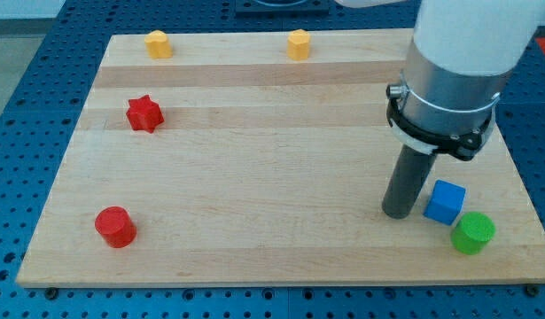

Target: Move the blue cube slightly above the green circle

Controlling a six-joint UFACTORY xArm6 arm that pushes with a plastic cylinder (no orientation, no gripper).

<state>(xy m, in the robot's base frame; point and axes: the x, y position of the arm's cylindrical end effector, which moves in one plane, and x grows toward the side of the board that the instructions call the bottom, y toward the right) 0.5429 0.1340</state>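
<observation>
My tip [398, 213] at blue cube's [444, 201] 9 o'clock, touching or nearly. No fingers, just a rod. Pushing risks shunting the green circle [473, 232] at cube's 4 o'clock.

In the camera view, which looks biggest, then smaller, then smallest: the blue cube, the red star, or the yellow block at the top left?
1. blue cube, biggest
2. red star
3. yellow block at the top left, smallest

The cube is nearer the view's bottom, probably closer to the camera, so it may only look bigger.
</observation>
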